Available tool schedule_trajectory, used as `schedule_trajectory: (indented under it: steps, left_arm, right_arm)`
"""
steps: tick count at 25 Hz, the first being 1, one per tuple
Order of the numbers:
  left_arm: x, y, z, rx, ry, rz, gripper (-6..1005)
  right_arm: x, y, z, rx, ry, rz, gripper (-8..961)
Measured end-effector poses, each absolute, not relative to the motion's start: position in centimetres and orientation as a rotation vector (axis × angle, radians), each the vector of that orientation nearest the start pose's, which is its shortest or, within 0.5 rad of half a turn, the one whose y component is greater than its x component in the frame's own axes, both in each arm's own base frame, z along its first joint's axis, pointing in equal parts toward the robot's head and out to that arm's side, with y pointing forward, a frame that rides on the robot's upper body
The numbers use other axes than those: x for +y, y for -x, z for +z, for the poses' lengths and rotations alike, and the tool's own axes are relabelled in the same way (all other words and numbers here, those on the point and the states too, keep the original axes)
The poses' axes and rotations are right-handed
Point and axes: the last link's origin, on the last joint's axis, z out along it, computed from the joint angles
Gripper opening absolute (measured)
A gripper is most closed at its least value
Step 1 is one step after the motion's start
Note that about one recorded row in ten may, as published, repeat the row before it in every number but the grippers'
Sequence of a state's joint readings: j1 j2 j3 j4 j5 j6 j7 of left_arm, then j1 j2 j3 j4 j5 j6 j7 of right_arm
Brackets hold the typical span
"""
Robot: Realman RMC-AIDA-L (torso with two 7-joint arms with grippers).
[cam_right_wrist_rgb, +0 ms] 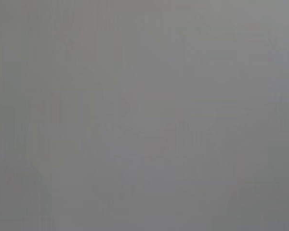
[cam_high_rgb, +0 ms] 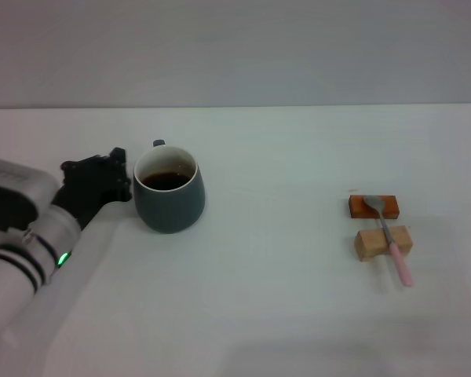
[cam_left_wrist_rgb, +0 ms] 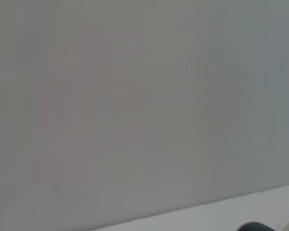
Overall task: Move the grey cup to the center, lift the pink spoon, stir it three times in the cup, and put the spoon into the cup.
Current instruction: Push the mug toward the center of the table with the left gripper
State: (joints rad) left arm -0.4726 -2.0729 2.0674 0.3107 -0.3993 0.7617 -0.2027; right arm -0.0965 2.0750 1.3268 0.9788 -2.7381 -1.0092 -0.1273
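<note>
1. Presently on the left half of the white table (cam_high_rgb: pixel 282 314): the grey cup (cam_high_rgb: pixel 169 206); rounded, glazed, white inside, partly filled with dark liquid (cam_high_rgb: pixel 164 180), well below the rim; loop handle (cam_high_rgb: pixel 158 144) on the far side, away from the camera; judged heavy for its size, rigid, breakable, slick-walled, apt to spill if tipped or jerked; best gripped across the body or at the rim, kept level, slid rather than lifted high.
2. Well apart, on the right half: the pink spoon (cam_high_rgb: pixel 389 239); metal bowl resting on an orange-brown block (cam_high_rgb: pixel 374 206), neck across a pale wooden block (cam_high_rgb: pixel 383 243), pink handle end sticking out above the table; judged light, stiff, thin, slippery; raised handle offers clearance for a pinch at mid-handle.
3. Left gripper (cam_high_rgb: pixel 102 182): black, low over the table, just beside the cup's left wall, seemingly not touching; forearm angled in from the lower left; whether fingers spread or closed, cannot tell; nothing seen held.
4. Right gripper: not visible in the head view; right wrist view blank grey; presumably parked.
</note>
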Motion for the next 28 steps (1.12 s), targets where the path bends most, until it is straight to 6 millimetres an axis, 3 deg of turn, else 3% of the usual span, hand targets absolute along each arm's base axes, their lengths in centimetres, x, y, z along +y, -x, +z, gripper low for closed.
schedule_trajectory:
  steps: [18, 20, 28]
  left_arm:
    - [34.6, 29.2, -8.2, -0.565, 2.023, -0.521, -2]
    - [32.8, 28.2, -9.4, -0.541, 2.088, -0.583, -2]
    - [31.6, 27.6, -10.4, -0.584, 2.127, -0.643, -2]
  right_arm:
    - [27.8, -29.4, 6.3, 0.325, 1.292, 0.728, 676]
    - [27.8, -29.4, 6.3, 0.325, 1.293, 0.728, 676]
    - [27.7, -29.4, 6.1, 0.327, 1.299, 0.73, 675]
